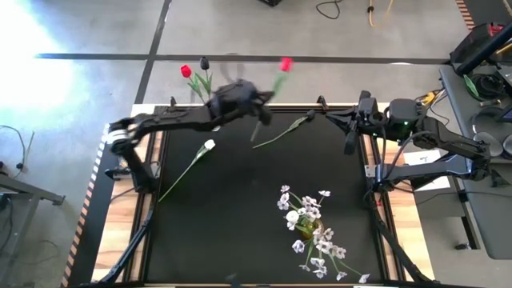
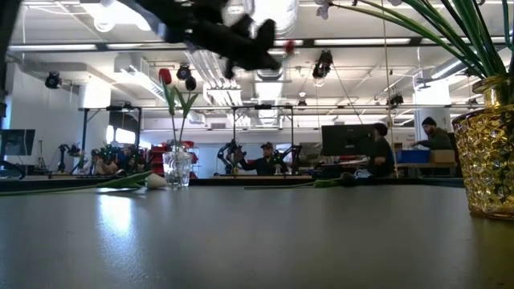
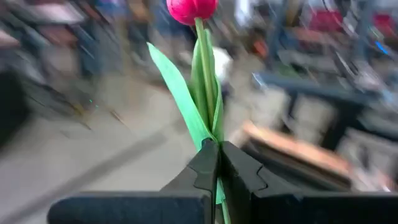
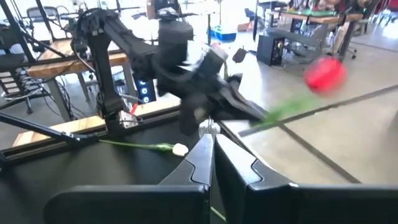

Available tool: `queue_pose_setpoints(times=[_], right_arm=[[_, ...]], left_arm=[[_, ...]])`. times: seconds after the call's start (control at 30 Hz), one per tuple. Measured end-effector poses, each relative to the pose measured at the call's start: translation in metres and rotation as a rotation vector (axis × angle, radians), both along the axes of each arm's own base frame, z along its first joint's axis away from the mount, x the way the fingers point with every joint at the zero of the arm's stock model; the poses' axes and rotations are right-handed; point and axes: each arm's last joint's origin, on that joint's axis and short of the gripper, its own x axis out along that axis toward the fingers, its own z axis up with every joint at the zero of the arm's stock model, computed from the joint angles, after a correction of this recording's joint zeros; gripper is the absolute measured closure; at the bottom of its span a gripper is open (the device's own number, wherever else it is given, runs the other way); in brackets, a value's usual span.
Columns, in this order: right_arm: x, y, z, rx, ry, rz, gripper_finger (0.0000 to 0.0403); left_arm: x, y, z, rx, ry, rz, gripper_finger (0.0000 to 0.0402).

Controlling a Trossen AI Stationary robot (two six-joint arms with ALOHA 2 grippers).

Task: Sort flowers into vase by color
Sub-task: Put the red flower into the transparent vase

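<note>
Red is the colour in play: the left gripper (image 1: 260, 108) is clamped tight on the green stem of a red tulip (image 1: 286, 64), pinching it low down so the head stands well clear of the fingers. That low grip makes sense, since it leaves a long run of stem free to be steered into a narrow vase mouth. The arm is raised above the far edge of the desk (image 1: 240, 200), near the clear glass vase (image 2: 177, 168), which already carries another red tulip (image 1: 186, 71) and a dark tulip (image 1: 204, 62); I judge the held flower is bound for that vase.

Flowers not yet sorted lie flat on the dark desk: a white tulip (image 1: 209, 146) towards the left side, and a dark-headed one (image 1: 310, 117) near the far middle. At the near side a gold vase (image 1: 306, 227) holds white blossoms and a white tulip, so the white one on the desk probably belongs there.

The right gripper (image 1: 350, 148) waits over the far right of the desk with its fingers pressed together and nothing between them, out of the left arm's way.

The thin stem could swing as it is carried, so lining it up over the glass rim will need care.
</note>
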Motion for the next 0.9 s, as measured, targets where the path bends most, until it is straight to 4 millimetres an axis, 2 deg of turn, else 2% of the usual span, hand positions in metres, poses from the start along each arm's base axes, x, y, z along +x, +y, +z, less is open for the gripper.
queue_pose_setpoints(times=[0.07,0.2,0.37,0.43,0.57,0.9], right_arm=[[0.0,0.0,0.003,-0.013,-0.024,0.002,0.0394],[0.001,0.0,0.008,-0.041,-0.074,0.003,0.0394],[0.002,0.0,0.015,-0.095,-0.125,0.001,0.0394],[0.003,-0.001,0.017,-0.114,-0.143,-0.001,0.0394],[0.006,-0.001,0.018,-0.125,-0.153,-0.005,0.0394],[0.017,-0.004,0.014,-0.099,-0.141,-0.034,0.0394]], left_arm=[[-0.029,-0.006,0.0,0.061,-0.047,0.104,0.0401],[-0.078,-0.016,-0.014,0.141,-0.103,0.293,0.0401],[-0.126,-0.023,-0.035,0.205,-0.197,0.47,0.0401],[-0.138,-0.023,-0.043,0.236,-0.212,0.506,0.0401],[-0.157,-0.016,-0.046,0.302,-0.226,0.58,0.0401],[-0.183,0.015,-0.046,0.432,-0.159,0.661,0.0401]])
